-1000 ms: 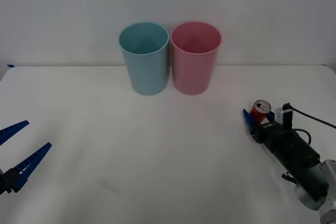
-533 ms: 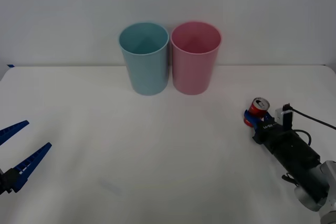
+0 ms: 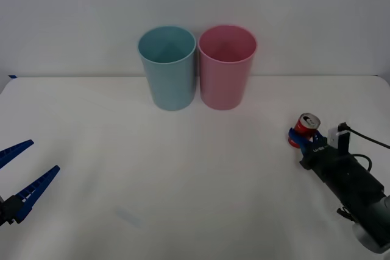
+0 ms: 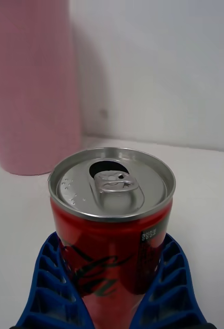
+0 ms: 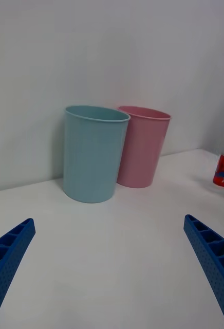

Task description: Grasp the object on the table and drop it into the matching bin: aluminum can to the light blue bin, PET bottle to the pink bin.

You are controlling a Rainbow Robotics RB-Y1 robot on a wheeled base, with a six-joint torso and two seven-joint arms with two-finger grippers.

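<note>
The small red aluminum can (image 3: 304, 126) with its silver top stood upright at the right side of the wide white table (image 3: 183, 181); the right gripper (image 3: 301, 139) had its blue ribbed fingers (image 4: 166, 288) pressed on both sides of it; the grab looked done. The carry and drop were left; the tall light blue bin (image 3: 167, 68) stood far off, just left of the pink bin (image 3: 226, 68). The left gripper (image 3: 18, 175) waited wide open, near left.

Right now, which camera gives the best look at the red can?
The right wrist view: the aluminum can fills it, upright, tab opened, between the right end effector fingers. The front view shows it small at the table's right; the left wrist view catches it at the edge.
</note>
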